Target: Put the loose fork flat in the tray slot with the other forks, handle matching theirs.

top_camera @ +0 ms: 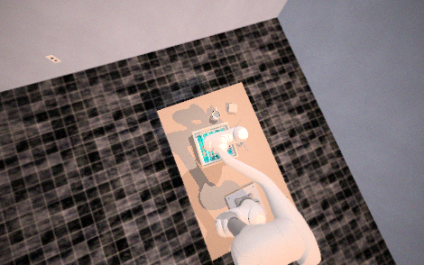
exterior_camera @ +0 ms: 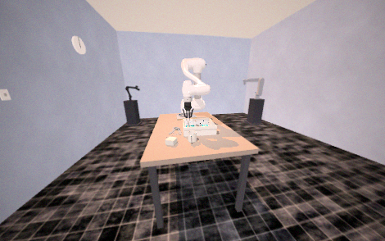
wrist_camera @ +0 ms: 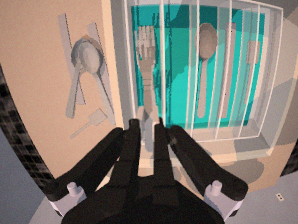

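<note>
Closed on the loose fork's (wrist_camera: 148, 87) handle, your claw (exterior_camera: 187, 116) (wrist_camera: 148, 113) carries it over the tray's (top_camera: 206, 165) (exterior_camera: 205, 132) (wrist_camera: 270, 145) leftmost slot in the wrist view; lowering and release appear to remain, tray-mates plainly visible to the right.

High overhead and far table-end cameras share the whole table; the wrist's peers closely trayward.

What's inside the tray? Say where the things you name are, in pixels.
In the tray (top_camera: 197, 146) (exterior_camera: 201, 132) (wrist_camera: 225, 146), a spoon (wrist_camera: 206, 42), a slim piece (wrist_camera: 228, 70) and a broad-ended piece (wrist_camera: 253, 52) lie in separate slots. The held fork (wrist_camera: 148, 82) covers much of the leftmost slot; what's beneath is hidden.
</note>
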`<state>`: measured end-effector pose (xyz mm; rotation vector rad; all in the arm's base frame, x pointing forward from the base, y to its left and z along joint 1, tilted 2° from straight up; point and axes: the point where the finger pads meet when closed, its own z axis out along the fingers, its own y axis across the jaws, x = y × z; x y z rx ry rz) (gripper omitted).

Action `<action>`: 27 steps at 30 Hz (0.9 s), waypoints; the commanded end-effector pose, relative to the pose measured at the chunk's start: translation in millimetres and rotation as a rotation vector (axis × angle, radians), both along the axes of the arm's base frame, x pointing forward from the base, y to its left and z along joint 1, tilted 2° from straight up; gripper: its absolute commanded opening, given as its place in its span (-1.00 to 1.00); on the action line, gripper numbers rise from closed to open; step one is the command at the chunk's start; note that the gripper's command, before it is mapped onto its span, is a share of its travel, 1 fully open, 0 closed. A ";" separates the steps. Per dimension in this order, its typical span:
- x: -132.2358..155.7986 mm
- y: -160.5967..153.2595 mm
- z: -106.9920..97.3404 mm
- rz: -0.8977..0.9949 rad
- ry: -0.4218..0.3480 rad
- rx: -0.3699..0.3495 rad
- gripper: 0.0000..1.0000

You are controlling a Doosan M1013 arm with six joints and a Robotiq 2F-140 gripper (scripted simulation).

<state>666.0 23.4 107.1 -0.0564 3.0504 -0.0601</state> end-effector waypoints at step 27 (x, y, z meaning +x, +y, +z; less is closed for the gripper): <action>0.3 -2.3 -57.6 0.000 0.000 0.000 -0.92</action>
